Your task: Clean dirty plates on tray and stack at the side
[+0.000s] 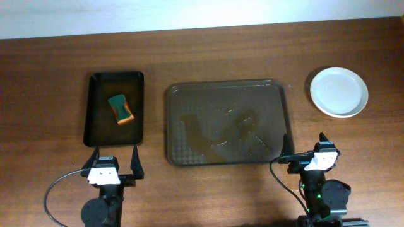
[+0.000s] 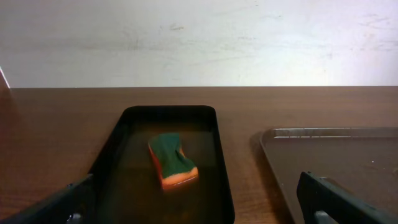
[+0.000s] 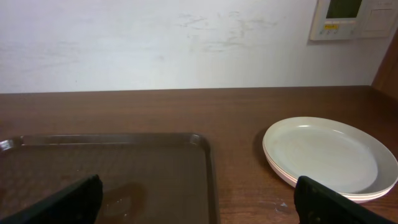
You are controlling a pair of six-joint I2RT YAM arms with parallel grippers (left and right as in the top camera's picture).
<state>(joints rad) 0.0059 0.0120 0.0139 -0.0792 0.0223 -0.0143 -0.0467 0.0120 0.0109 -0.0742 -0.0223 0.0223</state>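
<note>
Plates (image 1: 339,92) stacked forward-right of right gripper (image 1: 304,142).

Smooth glossy plates (image 1: 339,92); tray (image 1: 189,101) dark textured plastic w/ sheen; table (image 1: 57,75) matt wood-grain.

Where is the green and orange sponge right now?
In the overhead view the sponge lies inside the small black tray on the robot's left, just left of the large brown tray and straight ahead of the left end effector.
</note>
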